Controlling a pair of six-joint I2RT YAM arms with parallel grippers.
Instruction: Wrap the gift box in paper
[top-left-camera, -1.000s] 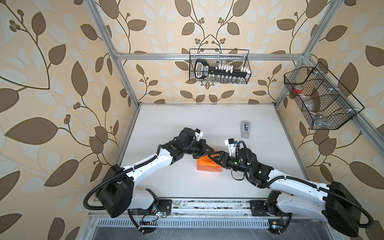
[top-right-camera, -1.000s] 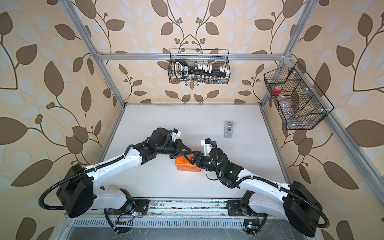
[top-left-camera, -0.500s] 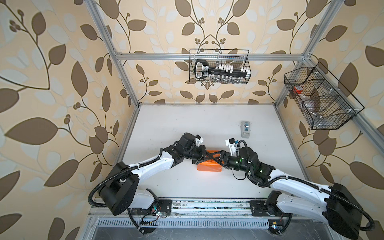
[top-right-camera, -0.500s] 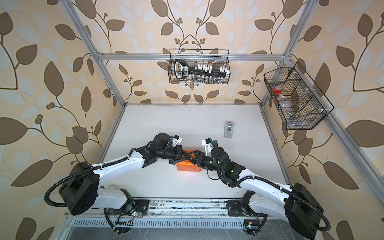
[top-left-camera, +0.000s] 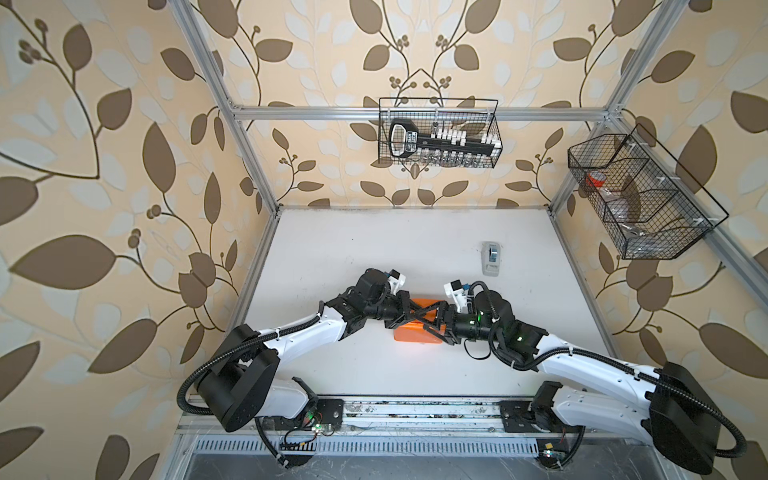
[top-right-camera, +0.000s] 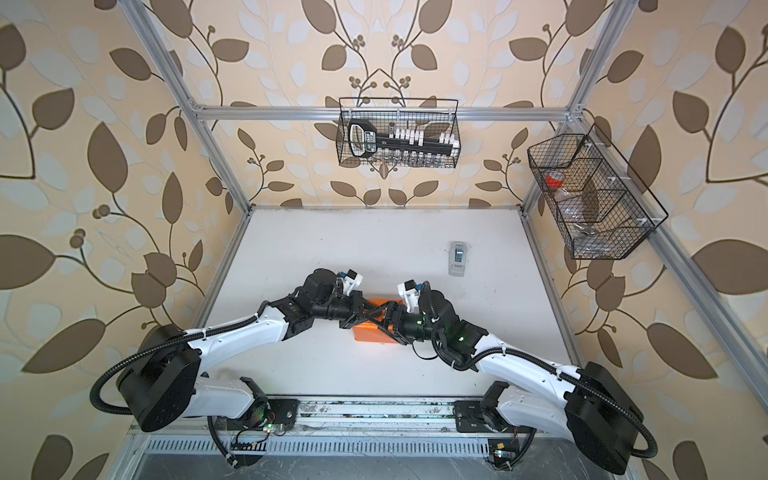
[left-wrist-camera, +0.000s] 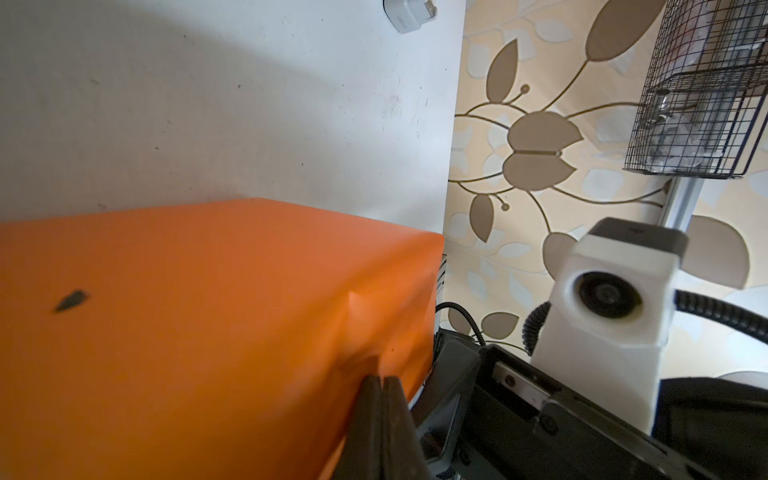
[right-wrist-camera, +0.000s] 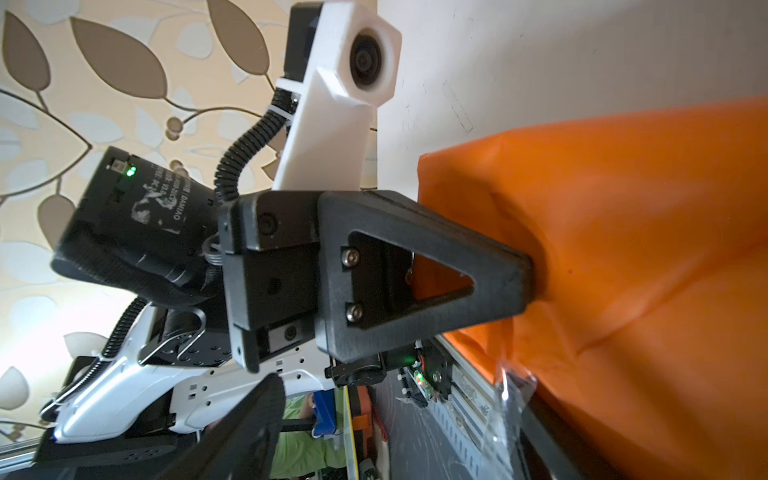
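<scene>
Left gripper (top-left-camera: 415, 318) is clamped fully shut, gripping nothing I can see. Its closed fingertips (left-wrist-camera: 380, 399) push against the paper (top-left-camera: 415, 336) at the parcel's right-hand end, pinning a fold down, I reckon. The gift box itself is out of sight under that orange wrap. It sits mid-table between the two arms, long axis running left-right in both top views. Right gripper (top-left-camera: 430, 323) comes in from the right with jaws spread wide, a piece of clear tape clinging to a fingertip, crossing the left one over that same end. So the end fold lies just ahead of the right jaws. Tape dispenser (top-left-camera: 491, 257) sits well apart, further back on the right.
</scene>
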